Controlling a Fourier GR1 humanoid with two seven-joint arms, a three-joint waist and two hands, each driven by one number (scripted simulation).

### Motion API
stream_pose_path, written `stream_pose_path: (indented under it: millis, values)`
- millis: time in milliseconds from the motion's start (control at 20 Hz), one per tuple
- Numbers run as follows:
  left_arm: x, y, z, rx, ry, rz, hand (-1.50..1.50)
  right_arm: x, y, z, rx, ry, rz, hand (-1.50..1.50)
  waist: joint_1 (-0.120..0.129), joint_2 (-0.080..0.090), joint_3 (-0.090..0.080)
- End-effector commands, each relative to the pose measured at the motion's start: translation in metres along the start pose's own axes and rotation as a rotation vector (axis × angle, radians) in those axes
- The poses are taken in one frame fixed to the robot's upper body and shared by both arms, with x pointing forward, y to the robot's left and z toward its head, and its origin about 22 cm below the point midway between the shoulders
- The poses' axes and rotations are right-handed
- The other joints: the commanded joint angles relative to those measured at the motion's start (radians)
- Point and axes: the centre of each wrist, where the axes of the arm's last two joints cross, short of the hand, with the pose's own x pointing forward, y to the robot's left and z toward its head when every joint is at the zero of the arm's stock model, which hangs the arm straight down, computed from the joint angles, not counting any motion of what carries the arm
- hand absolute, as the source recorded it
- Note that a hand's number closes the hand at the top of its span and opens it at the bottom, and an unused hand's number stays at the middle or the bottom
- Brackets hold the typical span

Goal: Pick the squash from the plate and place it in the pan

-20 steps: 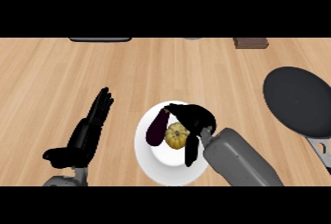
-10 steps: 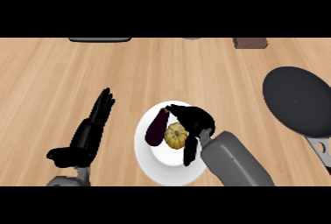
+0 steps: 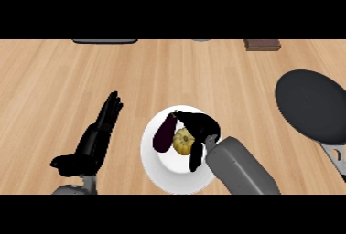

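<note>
The right robot hand [image 3: 199,125] curls over the squash [image 3: 182,141], which sits on the plate [image 3: 157,167] beside an eggplant [image 3: 164,134]. Not lifted yet; the pan [image 3: 310,105] waits far right.

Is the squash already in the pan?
No, the squash lies on the white plate beside the eggplant, under the right hand; the pan holds nothing.

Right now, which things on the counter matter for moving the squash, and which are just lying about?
In the job:
squash
plate
pan
right hand

Lying about:
eggplant on the plate
brown block at the far edge
left hand, resting open
</note>
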Motion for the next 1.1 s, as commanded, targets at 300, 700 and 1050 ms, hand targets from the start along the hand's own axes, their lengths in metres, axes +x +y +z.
stream_pose_path:
  millis: [300, 700, 1050]
  values:
    - [-0.001, -0.007, 0.005, -0.023, 0.003, 0.004, 0.00, -0.005, 0.009, -0.026, 0.102, -0.024, 0.156, 1.50, 0.006, 0.002, 0.000]
    - [-0.006, 0.012, -0.004, -0.011, 0.008, -0.012, 0.00, -0.011, 0.025, -0.030, 0.002, -0.058, 0.181, 1.50, 0.008, 0.003, 0.000]
    - [-0.006, 0.011, -0.002, 0.006, 0.016, -0.010, 0.00, -0.019, -0.010, -0.010, -0.312, 0.004, 0.117, 1.50, -0.010, -0.002, 0.000]
